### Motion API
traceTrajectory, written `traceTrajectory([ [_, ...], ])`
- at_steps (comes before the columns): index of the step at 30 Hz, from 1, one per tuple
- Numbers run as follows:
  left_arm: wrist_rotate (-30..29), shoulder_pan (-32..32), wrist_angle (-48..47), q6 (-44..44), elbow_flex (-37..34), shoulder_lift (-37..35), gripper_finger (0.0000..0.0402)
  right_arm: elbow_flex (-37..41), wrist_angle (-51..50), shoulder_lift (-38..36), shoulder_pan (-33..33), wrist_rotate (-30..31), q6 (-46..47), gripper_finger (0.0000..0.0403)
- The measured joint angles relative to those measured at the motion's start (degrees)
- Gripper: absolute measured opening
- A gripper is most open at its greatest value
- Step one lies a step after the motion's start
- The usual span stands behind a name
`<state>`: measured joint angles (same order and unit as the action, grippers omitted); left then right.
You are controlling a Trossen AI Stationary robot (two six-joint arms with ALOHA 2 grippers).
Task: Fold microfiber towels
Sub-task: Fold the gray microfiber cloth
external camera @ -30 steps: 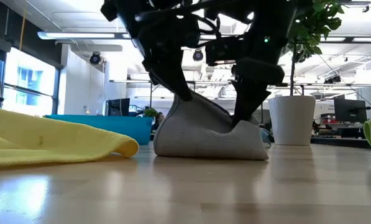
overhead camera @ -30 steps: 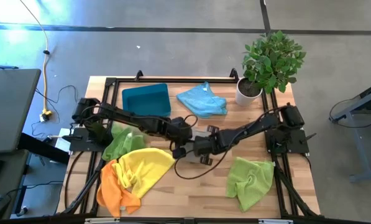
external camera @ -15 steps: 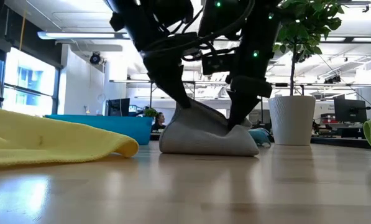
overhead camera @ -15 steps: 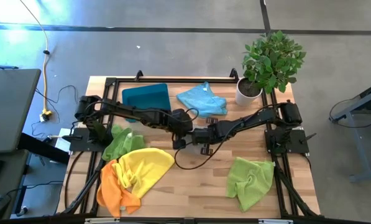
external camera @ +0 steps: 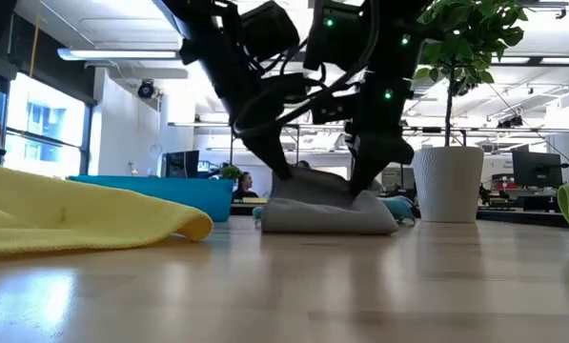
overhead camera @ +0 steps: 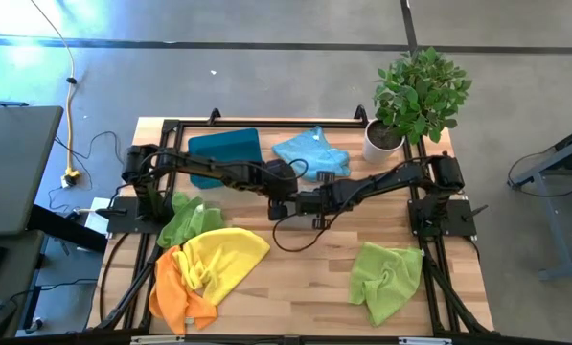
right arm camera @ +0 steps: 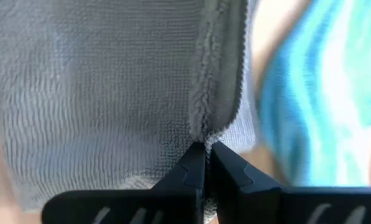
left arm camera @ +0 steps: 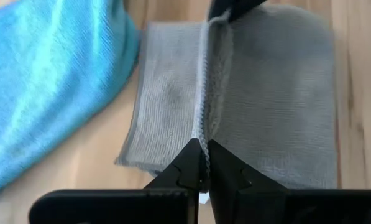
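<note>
High view: the left gripper [overhead camera: 280,195] and right gripper [overhead camera: 308,202] meet at mid-table, below the light blue towel [overhead camera: 310,153]. Low view: the grey towel [external camera: 327,213] lies low on the table [external camera: 284,291]. Wrist views: each gripper's fingers are pinched on the grey towel's raised hem.

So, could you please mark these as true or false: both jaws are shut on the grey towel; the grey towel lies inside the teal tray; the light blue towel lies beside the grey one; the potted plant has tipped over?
1. Both grippers are shut on the grey towel: true. The left gripper and right gripper each pinch its edge.
2. The grey towel lies inside the teal tray: false. It is on the bare table.
3. The light blue towel lies beside the grey one: true.
4. The potted plant has tipped over: false. It stands upright.
</note>
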<state>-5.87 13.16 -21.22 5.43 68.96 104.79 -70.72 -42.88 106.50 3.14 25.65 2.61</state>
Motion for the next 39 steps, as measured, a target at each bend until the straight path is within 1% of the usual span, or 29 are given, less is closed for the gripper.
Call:
traceTrajectory([
  [2,-0.61,0.31,0.56,0.95,0.03,0.30,0.0010,0.00,0.08,0.00,-0.59,2.16,-1.22,0.0000],
  [4,-2.63,0.51,0.56,1.27,0.01,0.52,0.0010,0.00,0.40,0.00,-1.23,3.09,-1.88,0.0000],
  [8,-6.58,0.97,1.19,1.41,0.01,0.50,0.0009,0.00,2.41,0.00,-2.60,2.76,-3.08,0.0000],
  [14,-7.17,1.59,0.38,1.75,0.01,0.50,0.0010,0.00,5.83,0.00,-4.67,1.48,-4.68,0.0008],
  [19,-7.17,2.27,-0.21,1.81,0.01,0.50,0.0010,0.00,6.13,0.00,-6.29,-0.64,-5.48,0.0037],
  [26,-7.00,3.44,-0.01,1.83,0.01,0.50,0.0010,-0.02,5.79,0.00,-7.28,4.27,-7.09,0.0098],
  [30,-6.87,3.51,-0.09,2.17,0.01,0.49,0.0012,-0.02,5.76,0.00,-7.26,6.10,-5.99,0.0113],
  [34,-6.71,3.49,-0.66,2.27,0.03,1.26,0.0036,-0.04,3.84,-0.02,-6.89,5.79,-2.37,0.0115],
  [36,-6.28,3.49,-2.35,2.29,-0.03,1.76,0.0057,-0.04,2.22,-0.03,-6.52,5.78,-0.90,0.0115],
  [39,-6.73,3.49,-2.29,2.13,-0.01,3.21,0.0096,-0.09,-0.81,-0.24,-5.99,6.19,0.67,0.0115],
])
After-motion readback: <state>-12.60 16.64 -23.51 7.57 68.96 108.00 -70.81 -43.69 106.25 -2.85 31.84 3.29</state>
